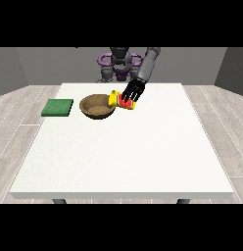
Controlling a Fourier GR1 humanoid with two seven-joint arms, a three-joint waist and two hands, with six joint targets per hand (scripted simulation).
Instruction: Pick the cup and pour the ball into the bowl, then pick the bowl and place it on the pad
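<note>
Hand [133,91] at view's right, fingers down, grasping tilted yellow cup [119,100] beside bowl [97,106] rim.

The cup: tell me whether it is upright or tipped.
Tipped. The yellow cup lies sideways in the robot hand, one end toward the brown bowl.

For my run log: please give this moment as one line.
phase: pouring | hand at view's right: holds tilted cup beside bowl | pad: bare
</note>
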